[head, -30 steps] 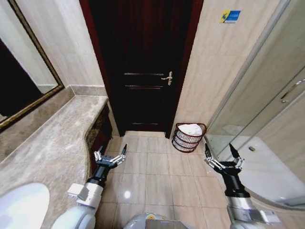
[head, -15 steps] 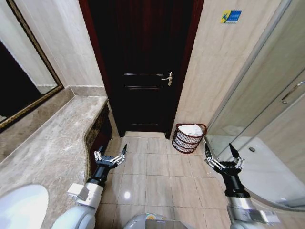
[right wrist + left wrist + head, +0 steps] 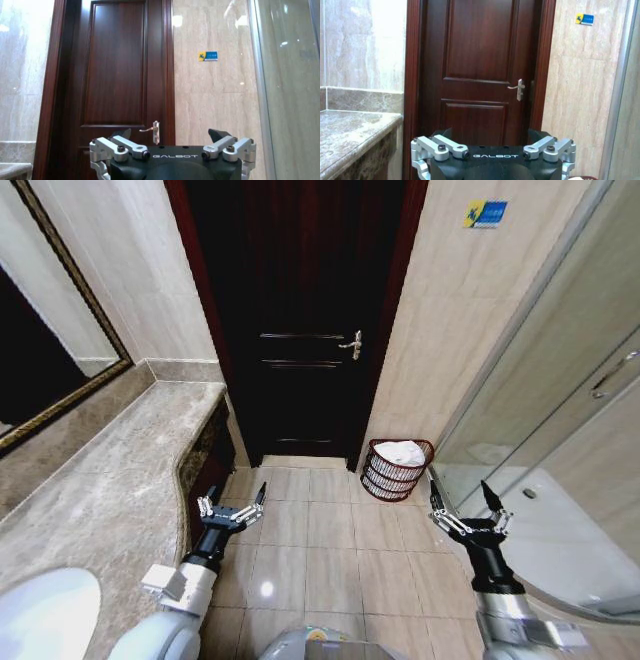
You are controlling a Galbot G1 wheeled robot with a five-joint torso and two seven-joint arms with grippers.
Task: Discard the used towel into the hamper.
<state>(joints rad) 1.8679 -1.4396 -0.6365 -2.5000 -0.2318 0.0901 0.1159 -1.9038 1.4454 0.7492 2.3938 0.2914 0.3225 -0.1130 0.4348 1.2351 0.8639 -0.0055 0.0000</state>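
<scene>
Nearest the camera, the robot's two arms are reaching forward over a tiled bathroom floor (image 3: 330, 550). The left hand (image 3: 232, 502) is hovering beside the edge of a marble tabletop (image 3: 110, 480), its fingers spreading wide and holding nothing. The right hand (image 3: 468, 505) is hanging near a glass shower door (image 3: 560, 410), also wide open and empty, touching nothing.

Farther ahead, the hamper (image 3: 396, 468) is standing on the floor in the corner, just beside a dark wooden door (image 3: 300, 320) and against the beige wall. A white towel (image 3: 400, 451) is already lying inside it, mounding up to the rim. The task looks finished or nearly so.

The risks from here look small but real. The right hand is sitting close to the shower glass, so a sideways swing could knock it. The left hand could clip the tabletop edge for the same reason. The towel is sitting high in the hamper, so any bump to the light wire basket could tip it or spill the towel out.

At the far end, the door is standing shut.
</scene>
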